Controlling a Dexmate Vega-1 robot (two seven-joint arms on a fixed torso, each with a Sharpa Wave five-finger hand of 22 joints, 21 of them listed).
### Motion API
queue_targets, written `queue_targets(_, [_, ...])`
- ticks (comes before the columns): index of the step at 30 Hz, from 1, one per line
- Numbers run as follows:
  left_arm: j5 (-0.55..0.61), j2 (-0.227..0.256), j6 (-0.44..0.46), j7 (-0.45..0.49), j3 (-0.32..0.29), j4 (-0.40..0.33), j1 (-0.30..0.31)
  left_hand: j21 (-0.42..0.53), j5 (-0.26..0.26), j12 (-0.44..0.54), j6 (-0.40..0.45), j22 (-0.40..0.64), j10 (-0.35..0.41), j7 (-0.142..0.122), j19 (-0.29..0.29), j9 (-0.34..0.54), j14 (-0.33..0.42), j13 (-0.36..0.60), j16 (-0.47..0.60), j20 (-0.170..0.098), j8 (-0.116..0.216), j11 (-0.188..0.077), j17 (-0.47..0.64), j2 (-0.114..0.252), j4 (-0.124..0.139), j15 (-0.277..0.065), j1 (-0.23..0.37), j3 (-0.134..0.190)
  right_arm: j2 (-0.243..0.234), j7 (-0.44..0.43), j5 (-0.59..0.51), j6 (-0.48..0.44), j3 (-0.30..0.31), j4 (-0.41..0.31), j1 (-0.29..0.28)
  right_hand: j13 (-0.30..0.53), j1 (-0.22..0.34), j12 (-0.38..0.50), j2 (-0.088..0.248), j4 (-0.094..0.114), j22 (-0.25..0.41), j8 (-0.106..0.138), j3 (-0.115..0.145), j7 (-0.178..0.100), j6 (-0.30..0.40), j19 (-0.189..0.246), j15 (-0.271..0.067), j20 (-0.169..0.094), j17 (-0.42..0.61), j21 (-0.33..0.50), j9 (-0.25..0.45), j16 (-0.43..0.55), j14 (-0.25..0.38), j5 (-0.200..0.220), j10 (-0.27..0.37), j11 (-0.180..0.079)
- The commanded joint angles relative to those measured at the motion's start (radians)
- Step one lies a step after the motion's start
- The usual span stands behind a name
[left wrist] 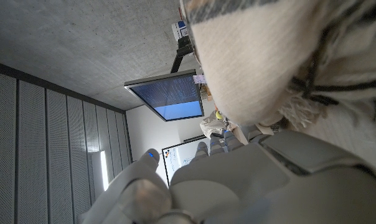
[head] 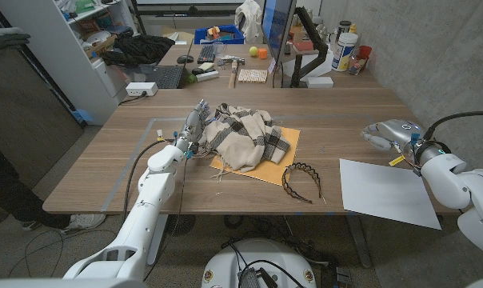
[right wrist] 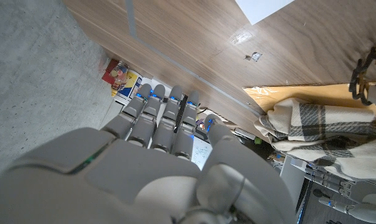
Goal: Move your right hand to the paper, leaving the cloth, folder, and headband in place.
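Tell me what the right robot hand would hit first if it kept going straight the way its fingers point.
Probably the things by the monitor. The right robot hand points across the table past the cloth toward them, with only bare wood between in the head view. Its height above the table is unclear, so it might pass over.

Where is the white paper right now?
In the head view the paper lies on the table's right side, at the near edge, just right of the black headband and in front of the robot's right hand.

R hand [right wrist: 157,155] palm w/ fingers straight over wood table [right wrist: 194,43]; paper [right wrist: 263,7] corner, plaid cloth [right wrist: 325,134] on folder [right wrist: 306,93], headband [right wrist: 370,74].
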Motion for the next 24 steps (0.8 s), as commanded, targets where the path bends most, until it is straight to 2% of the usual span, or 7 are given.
queue_targets(1, [0.004,0.001,0.008,0.005,0.003,-0.012,0.005,-0.005,0.003,0.005,-0.139,0.005,-0.164,-0.007,-0.18,0.004,-0.173,0.003,0.002,0.006,0.006,0.005,0.002,0.071,0.0,0.006,0.003,0.0,0.008,0.045,0.016,-0.047,0.002,-0.007,-0.007,0.004,0.001,-0.005,0.003,0.005,0.002,-0.004,0.005,-0.001,-0.004,-0.001,-0.061,0.008,0.004,0.007,0.004,-0.003,0.005,-0.001,-0.003,0.002])
queue_targets(24, [0.004,0.005,0.016,0.003,0.003,-0.019,0.01,-0.01,0.004,0.006,-0.14,0.005,-0.165,-0.006,-0.177,0.004,-0.174,0.003,0.001,0.009,0.006,0.005,0.002,0.07,-0.001,0.009,0.003,-0.003,0.023,0.053,0.046,-0.079,0.002,-0.014,-0.032,0.004,-0.003,-0.015,0.001,0.017,0.003,-0.015,0.014,-0.005,-0.031,-0.003,-0.059,0.01,0.005,0.006,0.004,-0.012,0.001,-0.002,-0.012,0.006])
